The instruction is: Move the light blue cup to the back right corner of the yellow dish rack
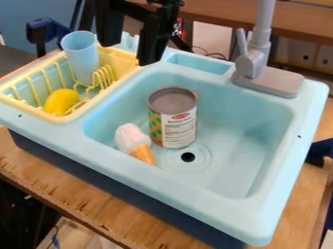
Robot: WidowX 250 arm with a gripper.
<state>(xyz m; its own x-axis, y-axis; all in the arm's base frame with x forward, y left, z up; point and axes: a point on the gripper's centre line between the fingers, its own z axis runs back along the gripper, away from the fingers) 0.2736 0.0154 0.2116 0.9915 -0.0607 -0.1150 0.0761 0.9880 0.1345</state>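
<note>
While the light-blue cup (81, 56) stands in the yellow dish rack (63, 118), black gripper (129, 54) hangs near it, fingers spread apart, nothing between them; toy lemon (62, 101) in same rack. Tin can (172, 119) upright in sink basin (240, 151), toy ice-cream cone (134, 141) lying just beside; grey faucet (252, 62) at rim

Plastic sink, metal-topped can, wood below.
I see smooth, satin plastic on the basin (260, 204), bare metal on the can's top (172, 99), printed paper around its side, rough-edged wood (130, 214) lower left.
</note>
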